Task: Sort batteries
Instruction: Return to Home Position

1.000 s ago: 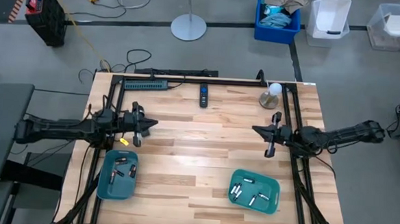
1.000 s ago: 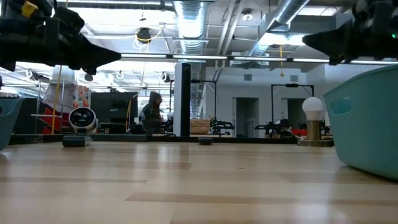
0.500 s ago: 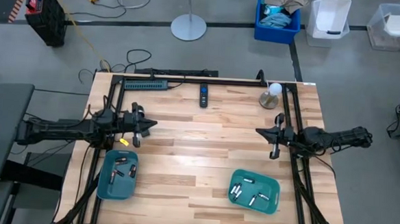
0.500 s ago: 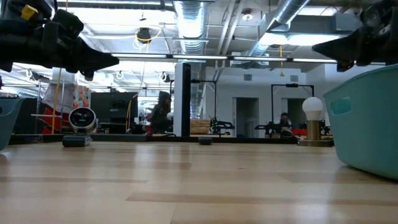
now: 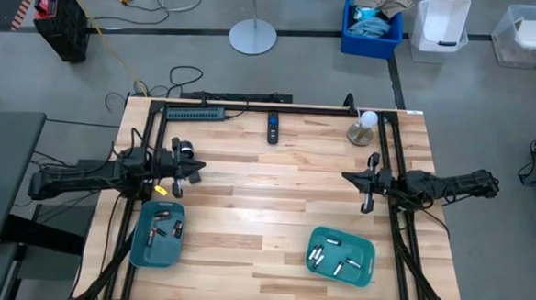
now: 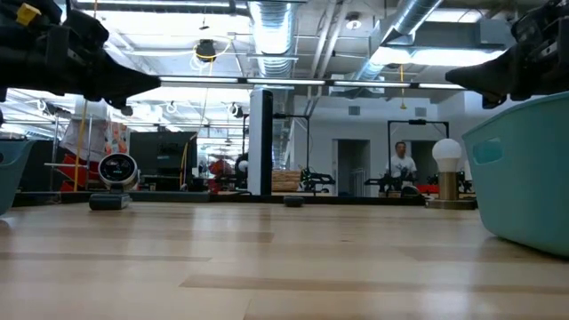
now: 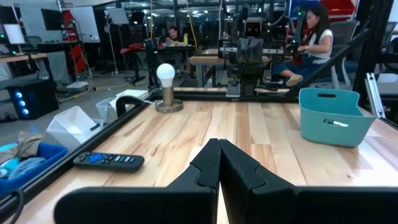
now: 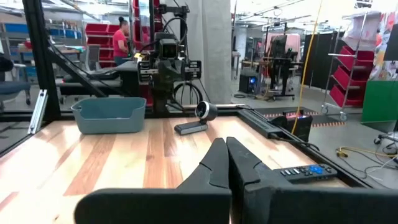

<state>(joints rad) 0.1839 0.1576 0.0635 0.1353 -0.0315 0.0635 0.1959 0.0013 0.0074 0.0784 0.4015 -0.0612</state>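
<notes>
**Left gripper** (image 5: 196,168): held above the light wooden table (image 5: 265,205), near its left edge, tips aimed at the table centre. In the left wrist view both fingers (image 7: 208,163) are pressed together along their length, with nothing between them.

**Right gripper** (image 5: 347,177): held above the table near the right edge, facing the left gripper. Its fingers (image 8: 238,160) meet in the same way and carry nothing.

**Task items:** the small cylindrical batteries (image 5: 165,222) lie in two containers.
- A teal plastic tray (image 5: 138,244) sits just beside the left gripper, toward the front edge; it holds mostly dark cells.
- A second teal tray (image 5: 367,265) sits near the right gripper, also toward the front edge; it holds a second group of batteries (image 5: 325,257), silvery.

**Surroundings:** bare wood lies between the two sets of tips. Beyond them, at the rear edge, are:
- a black remote control (image 5: 273,126), roughly midway between the grippers;
- a white bulb on a round metal base (image 5: 362,128), behind the right gripper;
- a long green power strip (image 5: 194,114), behind the left gripper.

A person (image 6: 402,165) stands in the room beyond the table.
</notes>
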